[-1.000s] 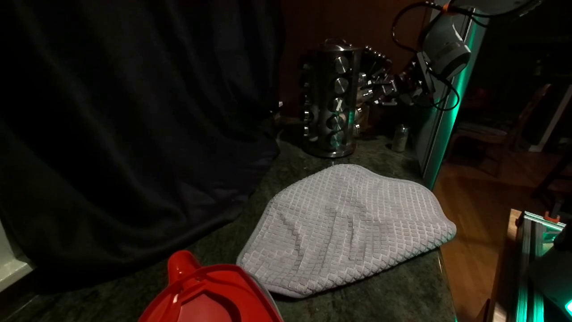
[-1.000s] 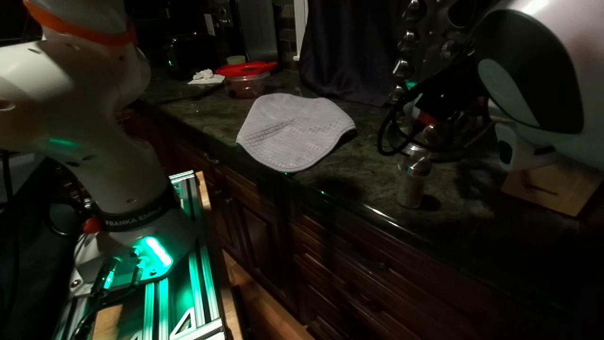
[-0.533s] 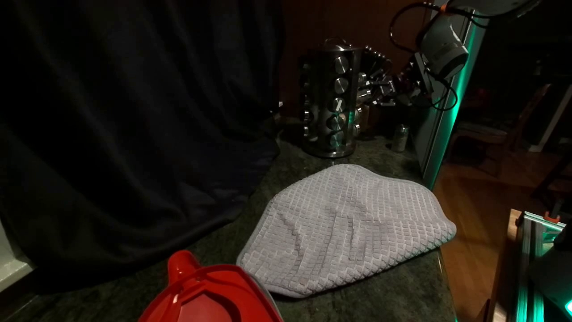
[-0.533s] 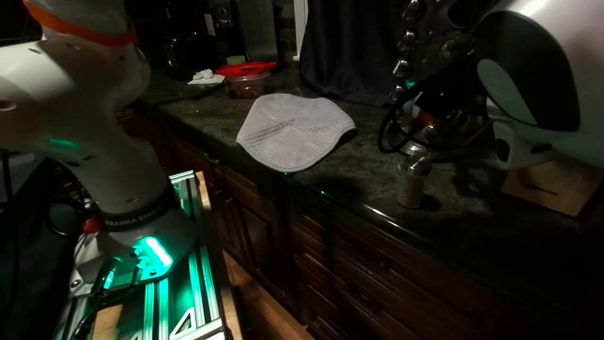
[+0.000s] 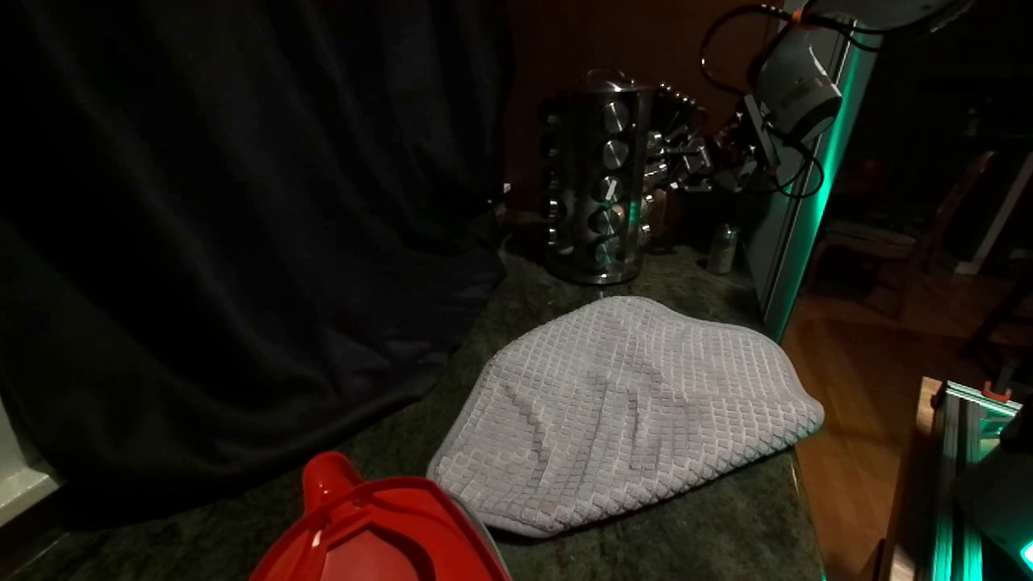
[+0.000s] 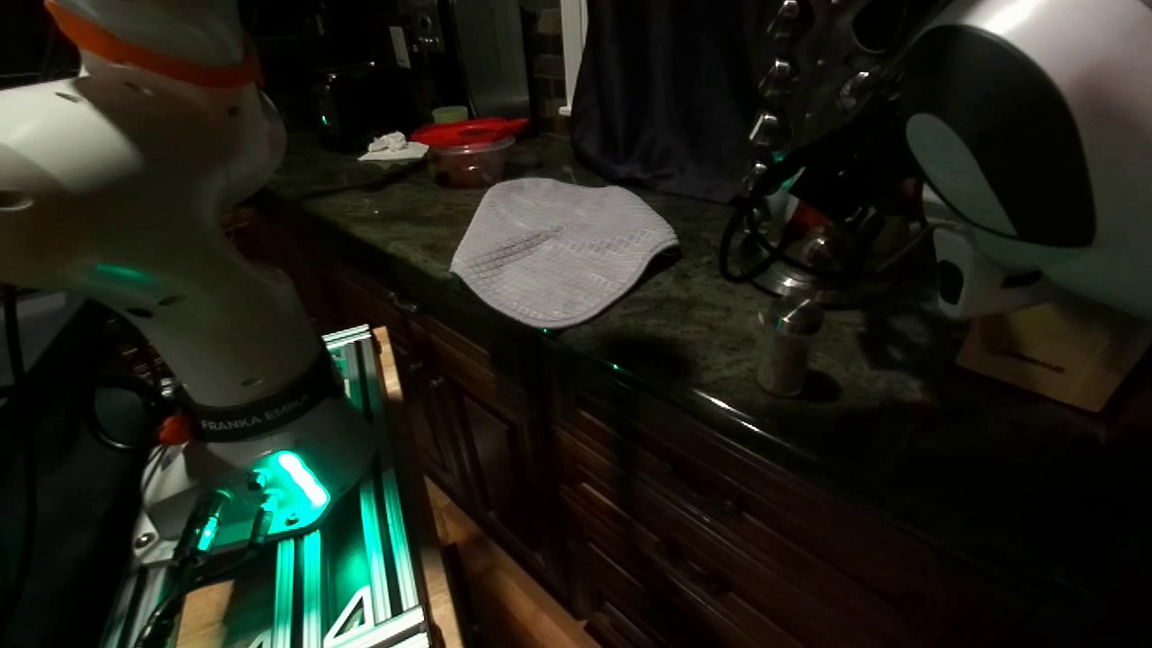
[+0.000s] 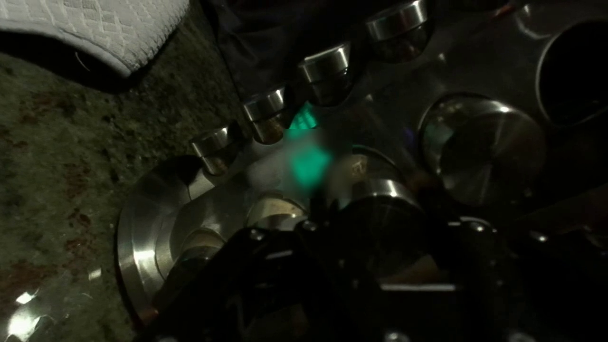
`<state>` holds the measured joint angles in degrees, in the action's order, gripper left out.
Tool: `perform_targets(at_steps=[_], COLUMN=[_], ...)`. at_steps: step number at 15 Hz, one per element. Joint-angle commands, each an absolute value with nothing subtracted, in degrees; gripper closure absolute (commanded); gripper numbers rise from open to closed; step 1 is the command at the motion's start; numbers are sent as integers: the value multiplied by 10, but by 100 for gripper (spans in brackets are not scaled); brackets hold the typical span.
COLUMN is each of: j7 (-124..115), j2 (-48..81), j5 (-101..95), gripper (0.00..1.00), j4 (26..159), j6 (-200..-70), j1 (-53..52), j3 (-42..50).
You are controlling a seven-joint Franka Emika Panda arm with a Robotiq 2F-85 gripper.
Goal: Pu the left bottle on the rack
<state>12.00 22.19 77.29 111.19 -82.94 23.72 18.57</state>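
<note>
Rack (image 5: pixel 583 173) of jars (image 7: pixel 328 80), metal lids (image 5: pixel 615 153) outward.

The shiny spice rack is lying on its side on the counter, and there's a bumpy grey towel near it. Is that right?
Not quite: the spice rack isn't lying on its side. It is standing upright on the counter, as an exterior view shows. And yes, there is a bumpy grey towel near it.

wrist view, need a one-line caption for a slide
End effector closed on a jar at the shiny spice rack, with grey cloth at the picture's upper left.
</note>
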Motion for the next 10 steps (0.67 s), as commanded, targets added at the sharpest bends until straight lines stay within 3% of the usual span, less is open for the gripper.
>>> perform_targets(at_steps=[1,10], j7=[105,100], j2=[229,227], j5=[776,777], gripper=[76,76], j4=[1111,1110], j6=[-839,-841], j1=[230,227], j3=[184,185])
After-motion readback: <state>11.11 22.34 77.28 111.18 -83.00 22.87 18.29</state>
